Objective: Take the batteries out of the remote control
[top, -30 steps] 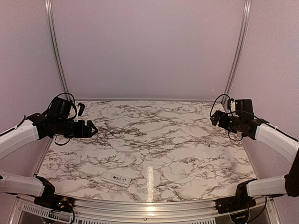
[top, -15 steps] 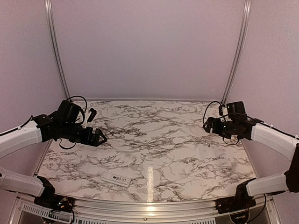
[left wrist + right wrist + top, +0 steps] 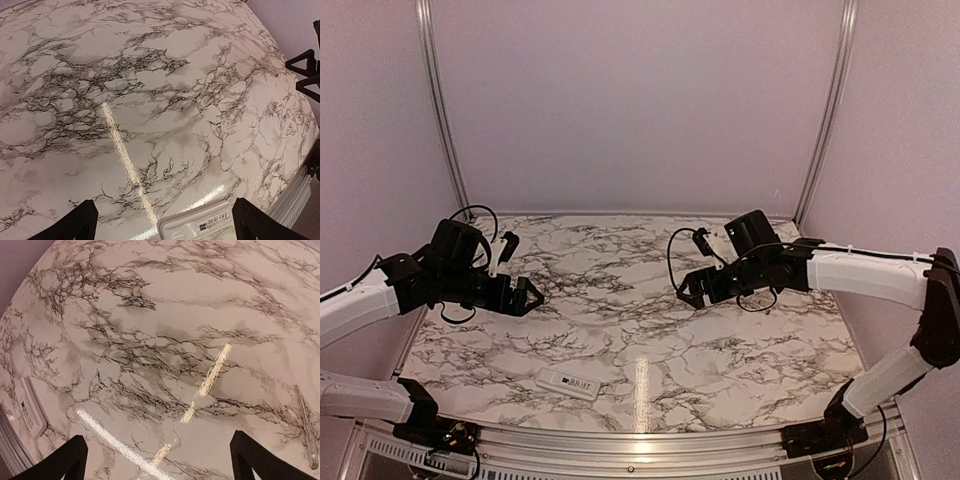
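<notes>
Remote control (image 3: 568, 383) lies flat on the surface (image 3: 720, 350) near the front edge, print side up, long axis roughly side to side; batteries not visible. Left claw (image 3: 531, 297) hangs wide open and empty, the remote below it and back toward the arm bases, showing between its fingers at the bottom of the left wrist view. Right claw (image 3: 688, 293) is also spread and empty, the remote well off to its left, so the left arm is nearer, but the right is moving in faster.
</notes>
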{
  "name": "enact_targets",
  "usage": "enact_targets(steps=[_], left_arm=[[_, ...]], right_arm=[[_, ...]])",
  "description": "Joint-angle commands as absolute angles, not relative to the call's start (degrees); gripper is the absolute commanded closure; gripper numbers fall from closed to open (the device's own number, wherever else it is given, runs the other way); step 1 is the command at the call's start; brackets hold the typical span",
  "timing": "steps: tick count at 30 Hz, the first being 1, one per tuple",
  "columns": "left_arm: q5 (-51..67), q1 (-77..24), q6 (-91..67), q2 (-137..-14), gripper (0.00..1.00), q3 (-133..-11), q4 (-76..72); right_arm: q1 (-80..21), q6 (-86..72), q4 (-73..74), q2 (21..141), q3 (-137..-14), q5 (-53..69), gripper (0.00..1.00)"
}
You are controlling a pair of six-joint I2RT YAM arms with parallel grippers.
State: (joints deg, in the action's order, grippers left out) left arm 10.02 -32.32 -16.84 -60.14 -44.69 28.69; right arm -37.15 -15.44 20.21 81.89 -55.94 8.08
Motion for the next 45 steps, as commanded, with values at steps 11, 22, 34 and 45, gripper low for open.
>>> enact_targets(steps=[11, 22, 34, 45], left_arm=[[5.45, -32.52, -16.42, -56.45, 0.01, -43.45, 27.51], [1.62, -32.52, -16.54, -54.41, 0.01, -42.94, 27.15], [-2.83, -32.52, -17.01, -52.19, 0.01, -42.9, 27.58], [-4.72, -32.59, -17.62, -49.29, 0.01, -42.66, 28.25]], right_arm=[[-57.77, 1.63, 15.82, 94.26, -63.7, 9.42, 0.02], [-64.93, 8.32, 10.76, 102.0, -65.81, 11.54, 0.02], [-69.49, 12.4, 9.26, 110.28, -72.22, 9.19, 0.02], [-73.67, 10.75, 8.81, 116.06, -76.11, 7.54, 0.04]])
